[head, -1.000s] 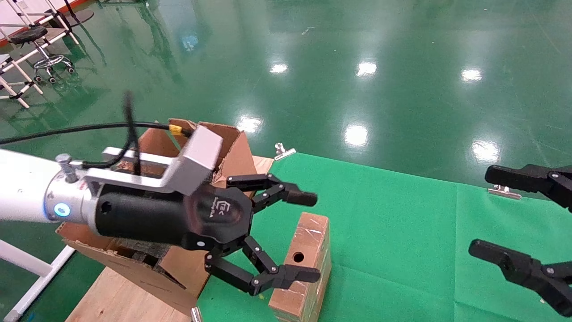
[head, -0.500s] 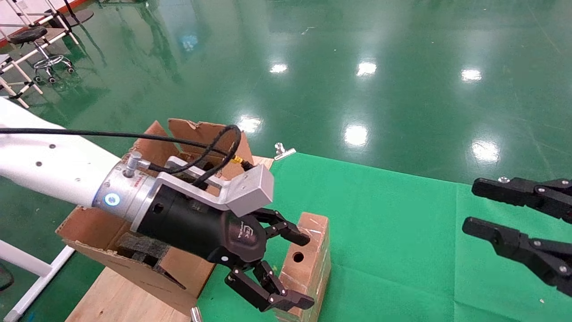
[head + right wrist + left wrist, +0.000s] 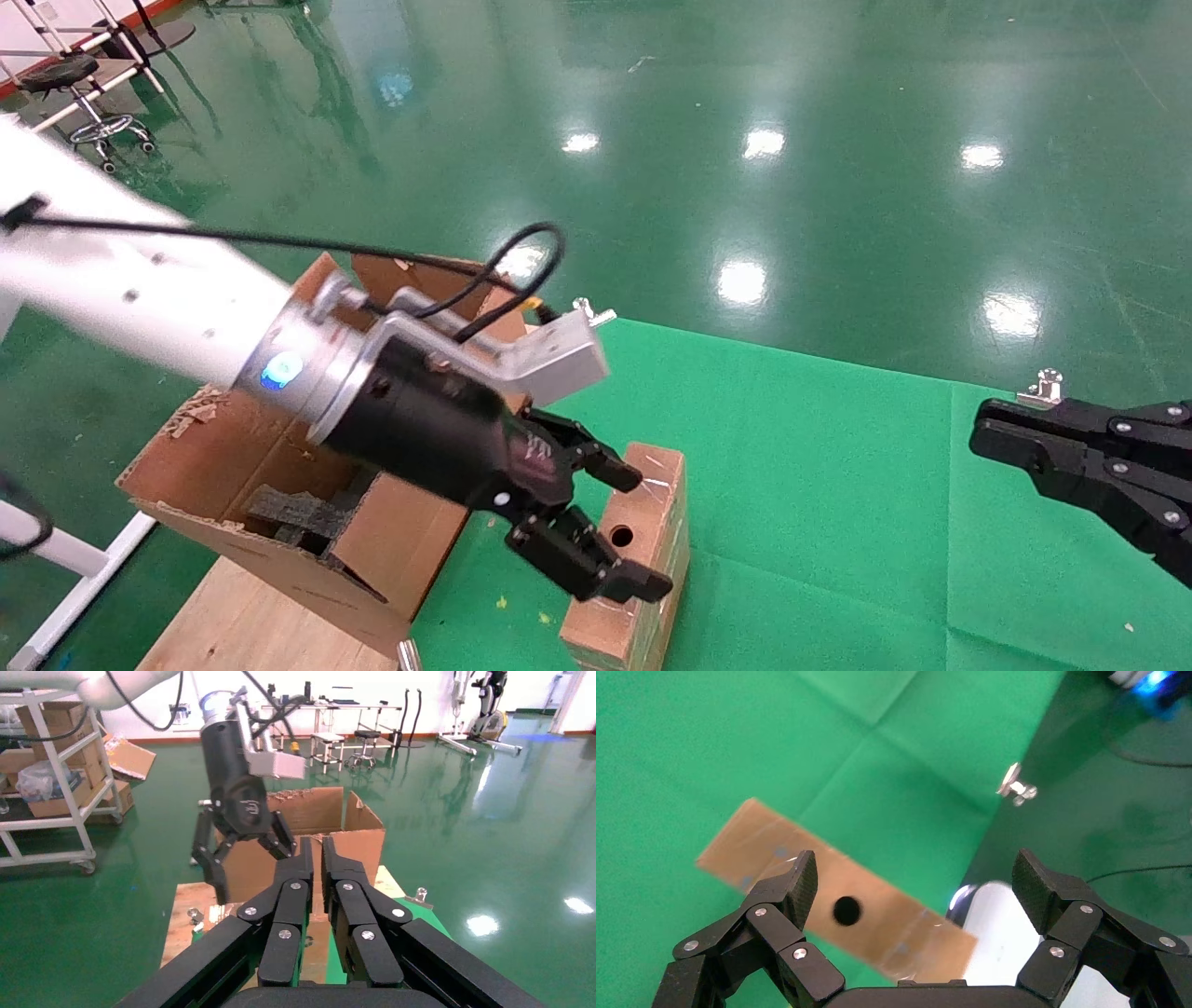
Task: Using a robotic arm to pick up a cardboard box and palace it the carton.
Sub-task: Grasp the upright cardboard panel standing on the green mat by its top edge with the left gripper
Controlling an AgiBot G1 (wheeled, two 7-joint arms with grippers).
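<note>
Carton [image 3: 279, 466] at 9 o'clock in the head view, flaps up and ragged, dark foam pieces [image 3: 289, 513] inside, sitting on a wooden board [image 3: 242, 624] at the tabletop's [image 3: 838, 485] left edge. Robotic arm [image 3: 140, 289] comes in from 10 o'clock over the carton, blue ring lit, silver camera mount [image 3: 549, 359] on top. Left gripper [image 3: 619, 531] at 6 o'clock, fingers [image 3: 610, 573] spread wide and straddling the cardboard box [image 3: 633, 559]; one tip near the box's top end, the other down across its face, no squeeze visible. Left wrist view confirms: box [image 3: 835, 899] lies below and between the open fingers [image 3: 796, 885], clear gap on the far side, round hole [image 3: 847, 910] in its face. Box stands on the green cloth just right of the carton, not touching it as far as I can tell. Metal clip [image 3: 591, 315] at the cloth's far edge, 12 o'clock. Right gripper [image 3: 996, 438] at 3 o'clock, parked above the cloth, well apart from the box, fingers [image 3: 330, 864] pressed together on nothing per the right wrist view.
</note>
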